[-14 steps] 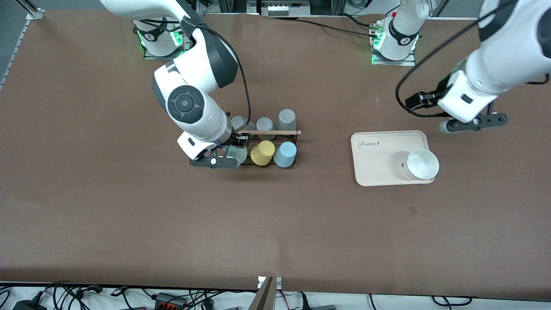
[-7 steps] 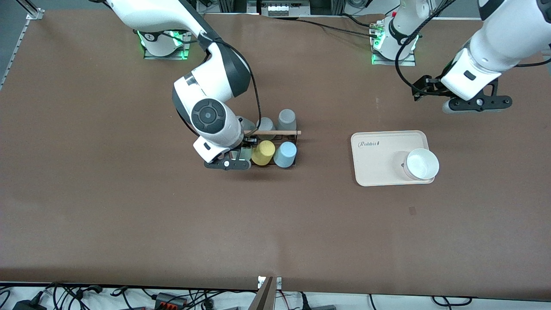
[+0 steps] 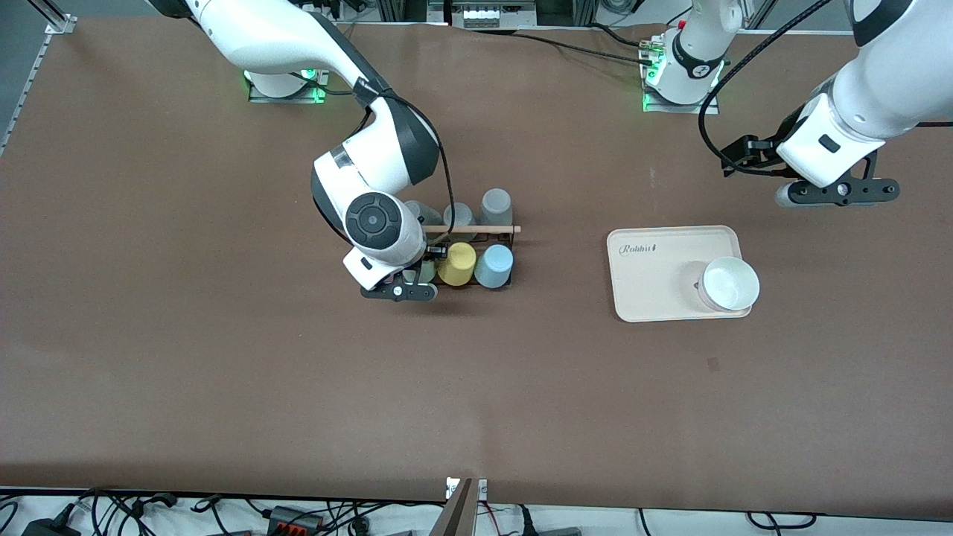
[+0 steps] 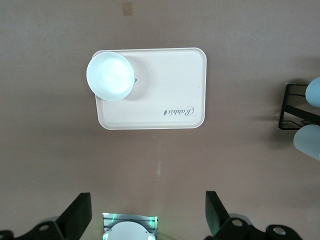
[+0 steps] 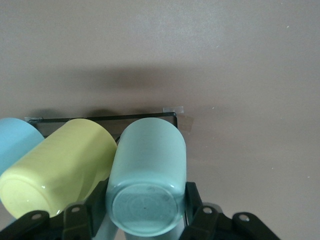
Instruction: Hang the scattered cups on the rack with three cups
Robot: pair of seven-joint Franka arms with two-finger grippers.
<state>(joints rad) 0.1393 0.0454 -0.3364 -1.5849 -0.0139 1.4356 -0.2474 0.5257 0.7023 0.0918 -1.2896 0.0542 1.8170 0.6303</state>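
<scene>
The right gripper (image 5: 145, 220) is sitting at the rack (image 3: 500, 238), its fingers (image 5: 197, 212) clamping the mint green cup (image 5: 146, 187) from both sides. That cup is resting upside down at the rack's end toward the right arm's end of the table, touching the yellow cup (image 3: 456, 264). The light blue cup (image 3: 493, 266) is standing just beside the yellow one. The left gripper (image 4: 147, 220) is waiting in the air with its fingers spread apart, near the beige tray (image 3: 648, 283) holding a white bowl (image 3: 730, 284).
</scene>
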